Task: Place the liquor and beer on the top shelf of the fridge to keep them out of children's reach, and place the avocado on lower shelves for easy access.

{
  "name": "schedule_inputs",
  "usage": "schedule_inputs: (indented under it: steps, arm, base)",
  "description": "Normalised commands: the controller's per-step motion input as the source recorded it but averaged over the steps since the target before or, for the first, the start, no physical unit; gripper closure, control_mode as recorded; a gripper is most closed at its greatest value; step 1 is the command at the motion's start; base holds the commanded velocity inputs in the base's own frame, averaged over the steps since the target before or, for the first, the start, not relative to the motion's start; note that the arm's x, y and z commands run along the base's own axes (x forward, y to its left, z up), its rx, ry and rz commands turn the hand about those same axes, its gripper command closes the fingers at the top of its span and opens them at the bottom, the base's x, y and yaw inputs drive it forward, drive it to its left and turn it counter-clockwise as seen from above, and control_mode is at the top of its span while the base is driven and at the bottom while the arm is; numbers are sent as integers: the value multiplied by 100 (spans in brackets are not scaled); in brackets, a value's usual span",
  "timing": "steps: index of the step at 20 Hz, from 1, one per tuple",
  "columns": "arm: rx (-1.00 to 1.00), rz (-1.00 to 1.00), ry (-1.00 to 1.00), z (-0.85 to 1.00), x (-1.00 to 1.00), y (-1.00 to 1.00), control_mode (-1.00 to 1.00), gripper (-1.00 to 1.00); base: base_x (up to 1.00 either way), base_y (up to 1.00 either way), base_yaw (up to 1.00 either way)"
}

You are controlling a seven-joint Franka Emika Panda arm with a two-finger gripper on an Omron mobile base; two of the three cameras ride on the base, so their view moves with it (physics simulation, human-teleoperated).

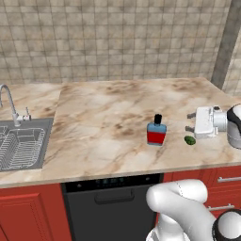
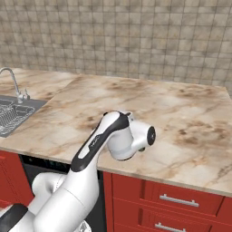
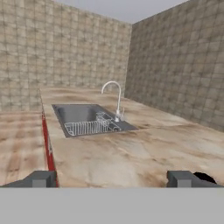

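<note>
The liquor [image 1: 156,132], a squat blue bottle with a red label and black cap, stands upright on the marble counter [image 1: 108,113]. The avocado [image 1: 190,140], small and dark green, lies just right of it, near the counter's front. My gripper [image 1: 190,122] hovers right of the bottle and just behind the avocado, pointing left along the counter. It is open and holds nothing. In the hand view its fingertips [image 3: 42,179] stand wide apart, facing the sink. The beer and the fridge with its top shelf and lower shelves are out of view.
A steel sink [image 1: 21,146] with a wire rack and a faucet [image 1: 9,101] is set in the counter's left end. A tiled wall runs behind it. Below the front edge are a dark dishwasher [image 1: 113,202] and red drawers [image 2: 176,199].
</note>
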Motion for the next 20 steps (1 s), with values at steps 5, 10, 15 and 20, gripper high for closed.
schedule_inputs:
  steps: [5,10,15,20]
  arm:
    - [1,-2,3,-3,15,0,-100,-100]
    - [0,0,0,-6,18,0,-100,-100]
    - [0,0,0,-17,20,1,-100,-100]
    - [0,0,0,-27,12,0,-100,-100]
  base:
    - [0,0,0]
    - [0,0,0]
    - [0,0,0]
    - [0,0,0]
